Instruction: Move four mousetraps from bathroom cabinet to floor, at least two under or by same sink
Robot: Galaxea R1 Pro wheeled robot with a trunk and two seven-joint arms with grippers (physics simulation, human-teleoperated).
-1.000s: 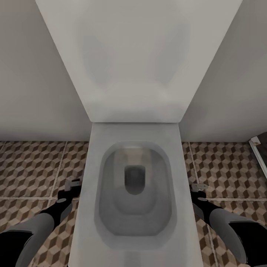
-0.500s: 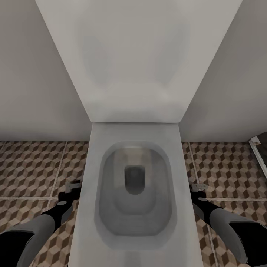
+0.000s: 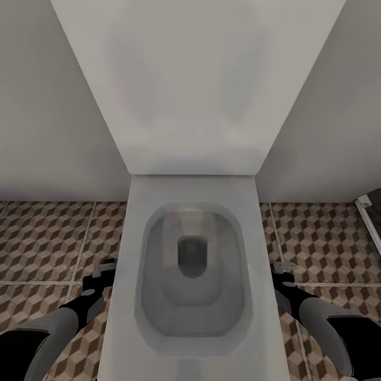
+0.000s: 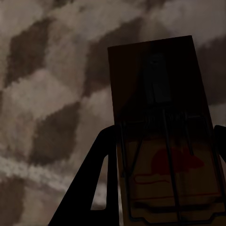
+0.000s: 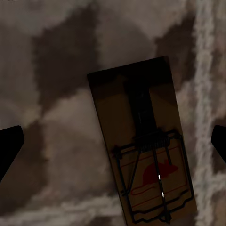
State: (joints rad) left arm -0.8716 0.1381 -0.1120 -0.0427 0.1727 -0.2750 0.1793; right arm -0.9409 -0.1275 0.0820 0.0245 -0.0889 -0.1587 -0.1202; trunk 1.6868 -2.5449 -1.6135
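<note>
Halfway-ish, probably: left gripper (image 4: pixel 160 188) clamped on one mousetrap (image 4: pixel 162 136), lower right of frame; right gripper (image 5: pixel 113 141) spread wide above another trap (image 5: pixel 141 141) lying mid-frame on the bathroom floor (image 3: pixel 47 238). No sink nearby yet.

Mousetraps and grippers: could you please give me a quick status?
Left gripper shut on a mousetrap. Right gripper open; second mousetrap lies on bathroom floor. Toilet sits between both arms.

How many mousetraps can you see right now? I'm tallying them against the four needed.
2. One mousetrap sits between the left gripper's fingers above the bathroom floor. The other mousetrap lies on the tiles between the right gripper's spread fingers. Others may be out of sight.
</note>
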